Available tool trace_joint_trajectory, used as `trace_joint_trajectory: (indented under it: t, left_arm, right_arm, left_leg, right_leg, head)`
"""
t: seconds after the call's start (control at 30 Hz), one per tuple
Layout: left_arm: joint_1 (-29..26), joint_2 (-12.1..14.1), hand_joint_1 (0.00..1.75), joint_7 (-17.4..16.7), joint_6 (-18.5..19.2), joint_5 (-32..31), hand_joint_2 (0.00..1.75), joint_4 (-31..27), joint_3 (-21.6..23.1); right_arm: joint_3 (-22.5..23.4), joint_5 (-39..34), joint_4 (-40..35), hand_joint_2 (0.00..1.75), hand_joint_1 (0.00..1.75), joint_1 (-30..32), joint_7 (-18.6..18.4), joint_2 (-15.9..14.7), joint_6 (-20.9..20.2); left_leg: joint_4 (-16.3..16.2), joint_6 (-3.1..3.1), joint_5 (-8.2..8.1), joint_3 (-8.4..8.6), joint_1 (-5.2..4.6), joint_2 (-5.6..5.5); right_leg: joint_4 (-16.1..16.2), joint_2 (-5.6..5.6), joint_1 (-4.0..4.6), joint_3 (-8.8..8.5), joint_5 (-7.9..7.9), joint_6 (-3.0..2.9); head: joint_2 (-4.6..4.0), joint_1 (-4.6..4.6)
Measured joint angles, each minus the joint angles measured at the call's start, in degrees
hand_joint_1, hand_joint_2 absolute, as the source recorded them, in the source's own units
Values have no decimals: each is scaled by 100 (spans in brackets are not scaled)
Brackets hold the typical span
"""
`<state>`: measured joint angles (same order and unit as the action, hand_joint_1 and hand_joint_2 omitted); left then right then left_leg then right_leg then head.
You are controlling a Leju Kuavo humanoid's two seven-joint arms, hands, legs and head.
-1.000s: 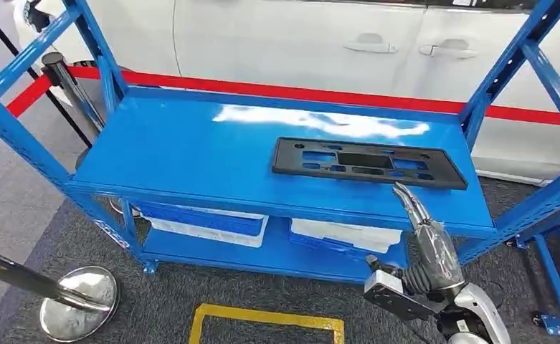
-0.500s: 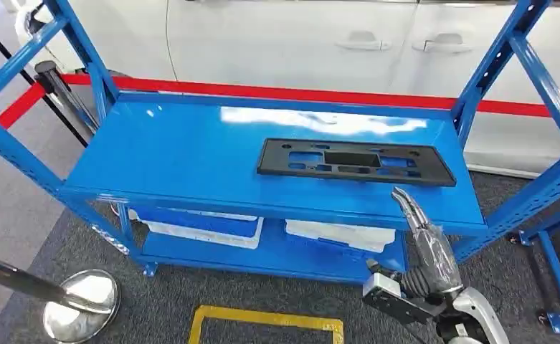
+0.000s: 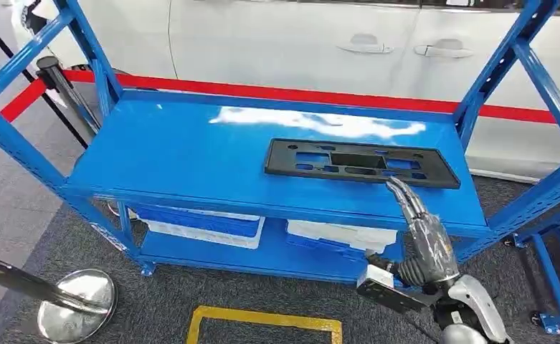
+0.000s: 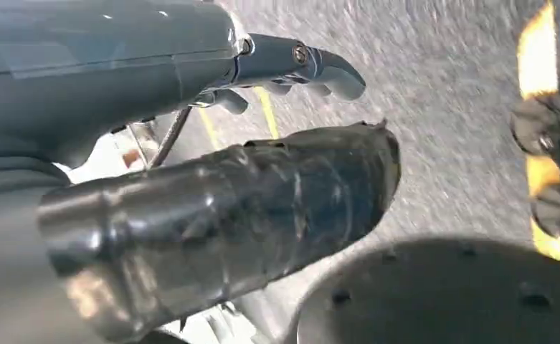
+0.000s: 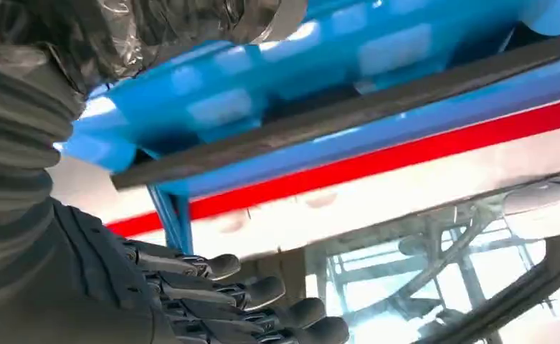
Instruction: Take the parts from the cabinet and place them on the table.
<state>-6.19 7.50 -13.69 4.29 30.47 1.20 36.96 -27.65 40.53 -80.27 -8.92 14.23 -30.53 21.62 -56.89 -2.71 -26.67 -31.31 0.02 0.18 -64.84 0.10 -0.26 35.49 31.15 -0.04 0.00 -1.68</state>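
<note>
Right robot hand (image 3: 421,233) empty beside black part (image 3: 361,162)

A blue metal shelving rack (image 3: 191,154) stands on grey carpet (image 3: 162,301); on its glossy top shelf lies a flat black rectangular plastic plate (image 3: 359,162) with cut-outs, towards the right; the lower shelf (image 3: 277,256) carries white-and-blue trays (image 3: 205,226).

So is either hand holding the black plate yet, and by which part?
Neither. The right hand reaches toward the black plate's near edge with fingers apart; the left hand holds nothing.
</note>
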Motion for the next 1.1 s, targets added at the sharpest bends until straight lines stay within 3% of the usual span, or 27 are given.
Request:
trace_joint_trajectory:
  t: [0.03,0.07,0.1,0.13,0.17,0.23,0.27,0.3,0.4,0.43,0.47,0.5,0.57,0.6,0.63,0.67,0.73,0.77,0.8,0.9,0.97,1.0,1.07,1.1]
  left_arm:
    - [20,4,0,-63,37,-15,0,0,0]
    - [34,9,0,-116,52,-33,0,0,0]
    - [42,26,0,-153,52,-37,0,0,0]
    - [48,37,0,-172,55,-37,0,0,0]
    - [50,46,0,-185,57,-39,0,0,0]
    - [57,52,0,-201,54,-37,0,0,0]
    - [49,66,0,-207,50,-37,0,0,0]
    - [65,87,0,-227,44,-28,0,0,0]
    - [61,92,0,-249,44,-24,0,0,0]
    - [70,92,0,-253,44,-24,0,0,0]
    - [68,94,0,-255,44,-24,0,0,0]
    - [69,94,0,-260,46,-24,0,0,0]
    - [75,94,0,-262,44,-24,0,0,-2]
    - [74,94,0,-262,46,-24,0,0,0]
    - [71,94,0,-262,46,-24,0,0,0]
    - [66,94,0,-262,46,-24,0,0,0]
    - [64,96,0,-262,46,-24,0,0,0]
    - [64,96,0,-262,46,-24,0,0,0]
    - [61,96,0,-262,46,-24,0,0,-2]
    - [76,96,0,-264,46,-24,0,0,-2]
    - [66,96,0,-266,46,-24,0,0,-2]
    - [59,96,0,-271,52,-26,0,0,-2]
    - [68,96,0,-282,68,-31,0,0,-2]
    - [74,94,0,-290,72,-35,0,0,-2]
  right_arm:
    - [-68,50,149,175,0,-110,-15,39,7]
    - [-129,83,275,175,0,-180,-26,81,11]
    - [-186,103,391,175,0,-245,-33,116,13]
    - [-223,105,485,175,0,-300,-41,146,13]
    - [-249,109,565,175,0,-355,-52,175,18]
    - [-288,109,664,175,0,-473,-57,201,31]
    - [-306,111,730,175,0,-531,-61,221,39]
    - [-330,113,795,175,0,-587,-79,247,67]
    - [-360,188,964,175,0,-680,-90,326,142]
    - [-376,214,1007,175,0,-728,-90,348,155]
    - [-395,249,1081,175,0,-783,-94,400,183]
    - [-406,260,1131,175,0,-836,-94,432,203]
    - [-435,280,1219,175,0,-880,-94,490,203]
    - [-450,284,1261,175,0,-883,-94,514,203]
    - [-463,284,1295,175,0,-883,-94,533,203]
    - [-472,284,1324,175,0,-892,-94,551,203]
    - [-489,284,1368,175,0,-935,-94,579,205]
    - [-489,284,1387,175,0,-959,-94,594,205]
    - [-489,286,1405,175,0,-981,-94,603,212]
    - [-498,286,1455,175,0,-990,-94,618,212]
    - [-504,292,1481,175,0,-1005,-98,623,212]
    - [-509,337,1497,175,0,-1026,-100,627,212]
    - [-570,537,1614,175,0,-1101,-168,658,214]
    - [-621,625,1687,175,0,-1113,-197,680,216]
  left_leg:
    - [-2,-2,0,-10,-5,4]
    - [-8,-3,0,-21,-7,4]
    - [-15,-3,0,-23,-6,3]
    - [-19,-1,-1,-17,-5,1]
    - [-28,9,-9,-10,-2,-4]
    - [-64,44,-39,12,4,-8]
    - [-72,64,-53,-5,-3,-10]
    - [-134,97,-67,-48,-29,-17]
    - [-80,168,-36,-50,-3,-18]
    - [-131,206,-92,-86,-5,-18]
    - [-283,221,-210,-126,13,-20]
    - [-620,232,-407,-283,15,-21]
    - [-1569,256,-824,-752,17,-21]
    - [-1935,258,-901,-943,17,-21]
    - [-1978,256,-829,-983,17,-21]
    - [-1790,244,-655,-904,17,-21]
    - [-798,198,-96,-451,16,-21]
    - [-304,174,77,-219,15,-22]
    - [-146,174,-3,-133,-25,-31]
    - [-136,135,15,-165,-37,-44]
    - [-24,61,78,-104,1,-32]
    - [-7,34,87,-99,-1,-30]
    - [-10,11,87,-117,-10,-18]
    - [-11,6,84,-123,-13,-19]
  right_leg:
    - [-543,-1,-19,249,262,24]
    - [-956,-2,-29,443,409,40]
    - [-1178,-3,-40,548,425,49]
    - [-1122,-4,-55,520,314,57]
    - [-803,-7,-70,368,84,62]
    - [255,-9,-94,-155,-453,53]
    - [460,-7,-86,-263,-367,34]
    - [560,6,-43,-250,-385,4]
    - [541,7,-12,-224,-393,-67]
    - [605,3,-69,-251,-430,-123]
    - [622,0,-54,-265,-433,-152]
    - [621,-4,-49,-260,-437,-185]
    - [619,-13,-29,-252,-434,-195]
    - [617,-18,-14,-253,-430,-202]
    - [616,-18,-7,-260,-429,-203]
    - [615,-15,0,-268,-425,-209]
    - [606,-2,6,-287,-415,-208]
    - [605,4,6,-300,-405,-193]
    - [582,6,52,-278,-391,-168]
    - [601,2,11,-254,-422,-102]
    - [514,-3,0,-243,-344,-33]
    - [327,-5,13,-155,-199,-11]
    - [-559,-2,-6,272,255,18]
    - [-975,-3,-14,473,396,33]
  head:
    - [0,-2]
    - [0,0]
    - [0,0]
    - [0,0]
    - [0,-2]
    - [0,0]
    - [0,-2]
    - [2,-4]
    - [0,-4]
    - [2,-4]
    - [0,-7]
    - [0,-7]
    - [0,-7]
    - [0,-7]
    - [0,-9]
    - [0,-7]
    - [0,-9]
    - [0,-7]
    - [0,-4]
    - [0,-2]
    - [0,-4]
    - [0,-2]
    - [0,-2]
    - [0,0]
